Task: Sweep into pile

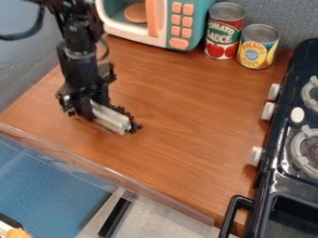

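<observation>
Holding a pale, elongated block [112, 117], the gripper [92, 106] sits low over the left part of the brown worktop [186, 111]; its fingers appear closed on the block's upper-left end. The block is judged to be the sweeping tool. Small dark pieces [128, 115] line its right-hand side and cluster at its lower right end, apparently in contact with it. These are taken as the material to be piled; their exact kind cannot be determined.

Handling assessment: the pieces look light, loose and individually firm, and are likely to roll or scatter under a quick stroke. Gripping them singly is not advised; a slow push with the block's long side, kept flat and low, is preferred. The block looks light and fairly stiff, with smooth faces that may slip or twist under side load. The end within the fingers is a suitable hold, as it leaves the long side free for sweeping.

Surroundings: a teal toy microwave [162, 36] stands at the back edge, with a red-labelled can [224, 31] beside it and a yellow-labelled can [256, 48] next in line. These limit strokes toward the rear. A black toy stove [273, 160], with pale knobs facing the worktop, bounds the right side. A clear strip [110, 173] runs along the front edge; an overlong stroke that way could press pieces against it or lose them over it.
</observation>
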You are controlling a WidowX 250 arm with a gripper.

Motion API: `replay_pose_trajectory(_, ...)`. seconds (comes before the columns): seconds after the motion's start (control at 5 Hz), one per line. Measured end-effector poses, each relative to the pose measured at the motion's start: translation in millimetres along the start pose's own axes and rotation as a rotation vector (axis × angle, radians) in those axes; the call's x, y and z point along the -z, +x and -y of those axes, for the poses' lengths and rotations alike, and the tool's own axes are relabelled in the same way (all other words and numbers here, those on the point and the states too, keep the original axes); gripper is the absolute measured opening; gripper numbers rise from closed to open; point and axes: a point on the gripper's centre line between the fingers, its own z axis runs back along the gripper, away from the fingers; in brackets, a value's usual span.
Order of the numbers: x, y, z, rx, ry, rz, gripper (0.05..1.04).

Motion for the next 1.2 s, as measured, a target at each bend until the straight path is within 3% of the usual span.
replay_pose_trajectory(0.4, -18, 11, -5, -0.025, -0.053, -0.033, 0.374)
replay_pose_trajectory(0.8, -7, 16, -19, -0.01, 0.004, 0.053, 0.374)
replay_pose_trajectory(1.0, 1, 11, -31, 0.039, 0.049, 0.058, 0.374)
replay_pose_trajectory(1.2, 1, 7, -41, 0.058, 0.062, 0.067, 0.374)
